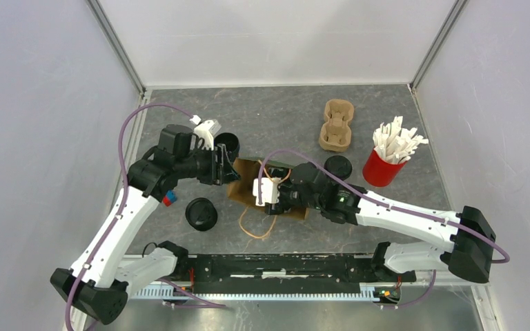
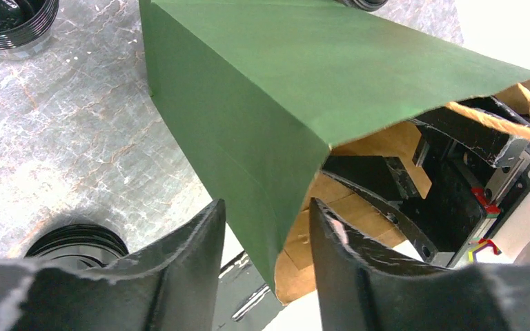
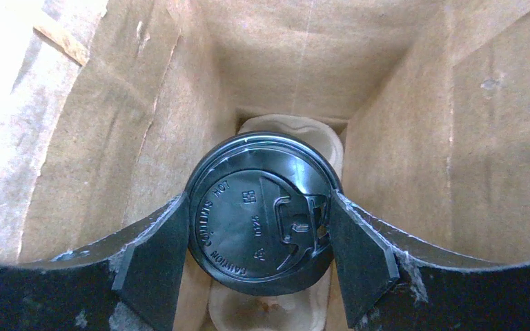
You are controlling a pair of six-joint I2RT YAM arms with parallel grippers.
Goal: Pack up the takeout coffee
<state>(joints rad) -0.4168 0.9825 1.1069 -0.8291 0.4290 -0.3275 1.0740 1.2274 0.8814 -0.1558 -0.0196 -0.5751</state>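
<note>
1. Nearest me, a lidded black cup (image 1: 201, 214) stands alone on the table (image 1: 283, 110).
2. My left hand (image 2: 266, 207) is half open at the mouth of the green paper bag (image 2: 262, 89), with the bag's corner edge between its fingers (image 2: 207, 262) and loose.
3. My right hand (image 3: 259, 203) reaches inside the bag and grips the takeout coffee cup (image 3: 241, 227) by the sides of its lid, above a pulp carrier (image 3: 283, 131) on the bag's bottom.
4. Just beyond the bag, one more lidded cup (image 1: 337, 167) sits at its right.
5. Another black cup (image 1: 226, 145) is by my left wrist.
6. Farther right is the red cup (image 1: 383, 169) of white packets (image 1: 398, 141).
7. Farthest away is a second carrier (image 1: 336, 125).
</note>
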